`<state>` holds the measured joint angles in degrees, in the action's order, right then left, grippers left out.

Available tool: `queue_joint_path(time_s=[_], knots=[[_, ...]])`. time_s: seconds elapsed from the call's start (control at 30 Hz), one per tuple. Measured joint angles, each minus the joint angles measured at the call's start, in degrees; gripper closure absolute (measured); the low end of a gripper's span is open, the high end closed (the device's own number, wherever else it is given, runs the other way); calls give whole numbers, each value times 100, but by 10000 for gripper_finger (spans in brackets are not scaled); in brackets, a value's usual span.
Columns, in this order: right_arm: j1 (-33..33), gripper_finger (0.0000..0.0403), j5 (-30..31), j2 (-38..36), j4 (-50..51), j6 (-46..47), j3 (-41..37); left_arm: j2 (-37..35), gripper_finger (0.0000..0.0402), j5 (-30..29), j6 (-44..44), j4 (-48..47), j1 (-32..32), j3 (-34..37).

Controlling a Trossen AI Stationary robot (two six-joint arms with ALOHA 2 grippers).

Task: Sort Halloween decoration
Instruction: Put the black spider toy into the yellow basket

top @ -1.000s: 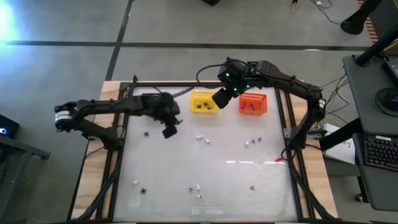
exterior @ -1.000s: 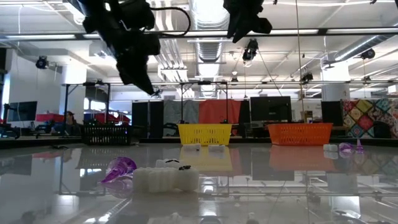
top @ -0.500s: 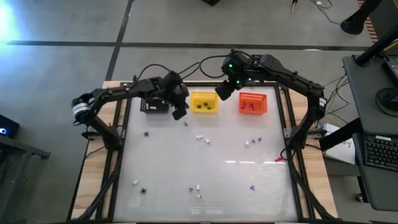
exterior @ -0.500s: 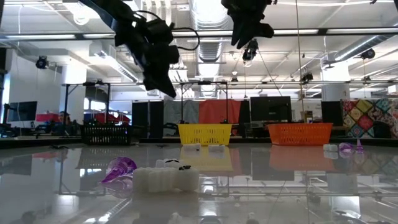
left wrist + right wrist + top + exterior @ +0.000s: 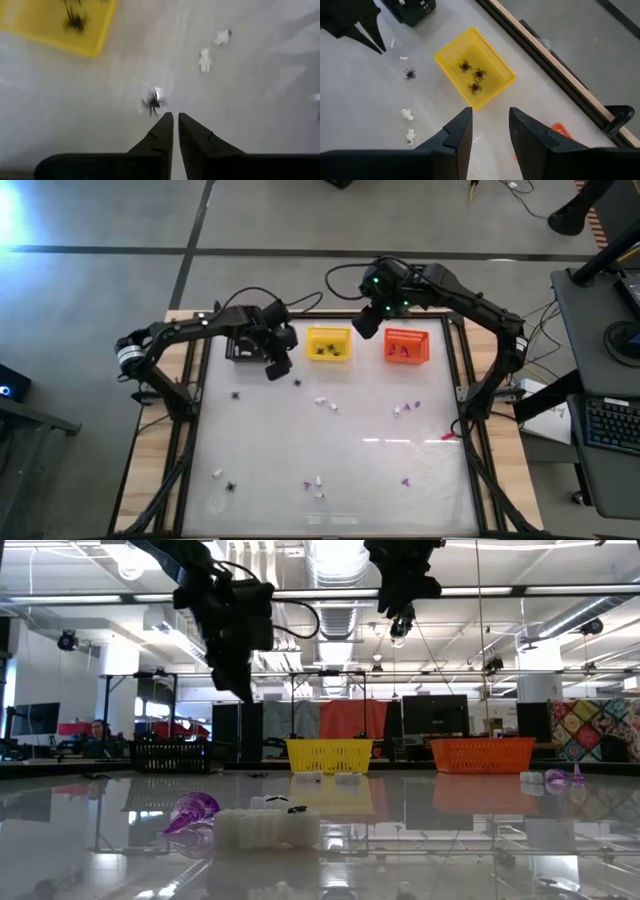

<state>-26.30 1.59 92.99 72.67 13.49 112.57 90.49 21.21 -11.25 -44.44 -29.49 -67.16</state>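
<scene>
Halloween decorations lie scattered on the white table: a black spider (image 5: 297, 382) (image 5: 151, 103) near the yellow basket (image 5: 328, 345), another spider (image 5: 237, 393), white bits (image 5: 322, 402) (image 5: 204, 60) and purple bits (image 5: 406, 480). The yellow basket (image 5: 475, 75) holds three spiders. My left gripper (image 5: 278, 367) (image 5: 175, 118) hangs shut and empty between the black basket (image 5: 245, 347) and the yellow one, just short of the loose spider. My right gripper (image 5: 367, 323) (image 5: 490, 120) hovers open and empty, high between the yellow basket and the orange basket (image 5: 406, 346).
The three baskets stand in a row along the table's far edge. More trinkets lie near the front edge: a spider (image 5: 230, 487), white bits (image 5: 318, 485) and, close to the low camera, a purple bit (image 5: 195, 810). A black frame (image 5: 196, 410) borders the table.
My left gripper has swung from the table's left middle toward the far edge and the yellow basket, then drawn back a little to the left. A black spider now shows on the table just short of the yellow basket, where my left gripper hid it before. My right gripper has edged toward the far right.
</scene>
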Motion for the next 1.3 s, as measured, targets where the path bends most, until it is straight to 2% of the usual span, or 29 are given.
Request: queue_joint_path(time_s=[0.23, 0.5, 0.63, 0.8, 0.9, 1.3], knots=[[2, 271, 2, 0, 5, -8, 0, 231, 341, -17, -41, 31, 132, 338], [2, 266, -3, 0, 27, 149, 0, 625, 288, -208, 228, 423, 195, 344], [2, 264, -6, 0, 47, 259, 0, 705, 284, -593, 289, 595, 275, 344], [2, 264, -7, 0, 48, 305, 2, 714, 284, -643, 296, 977, 439, 344], [2, 263, -9, 0, 56, 359, 2, 749, 284, -864, 307, 1035, 508, 367], [2, 266, -14, 0, 58, 547, 4, 787, 283, -868, 498, 1405, 557, 653]])
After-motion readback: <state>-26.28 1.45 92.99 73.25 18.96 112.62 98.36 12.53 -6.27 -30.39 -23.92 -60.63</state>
